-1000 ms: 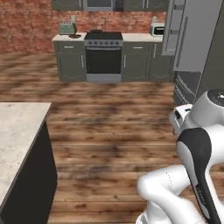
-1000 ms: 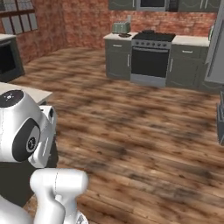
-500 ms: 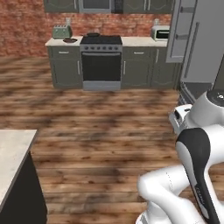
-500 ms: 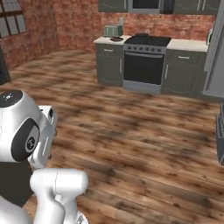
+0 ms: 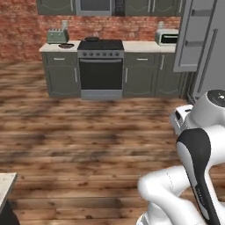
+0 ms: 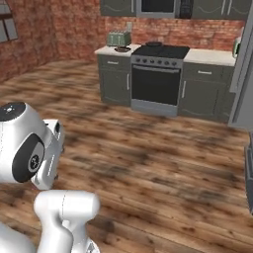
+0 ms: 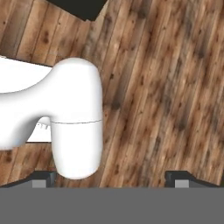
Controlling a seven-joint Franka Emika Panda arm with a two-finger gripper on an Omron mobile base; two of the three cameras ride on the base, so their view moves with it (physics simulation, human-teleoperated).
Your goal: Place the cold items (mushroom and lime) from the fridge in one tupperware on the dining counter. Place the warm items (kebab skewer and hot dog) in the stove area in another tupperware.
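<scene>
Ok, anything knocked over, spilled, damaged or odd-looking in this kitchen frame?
Nothing stands out. The stove sits square between closed cabinets, toaster and microwave stand upright on the counter, and the wooden floor shows no spills. The tool is open over the floorboards, holding nothing.

A black stove [image 5: 100,66] stands against the red brick wall [image 5: 26,41], with grey cupboards [image 5: 59,74] on both sides. A green toaster [image 5: 57,36] sits on the surface to its left, and a white microwave [image 5: 167,38] to its right. The floor [image 5: 88,140] is brown wood.
</scene>
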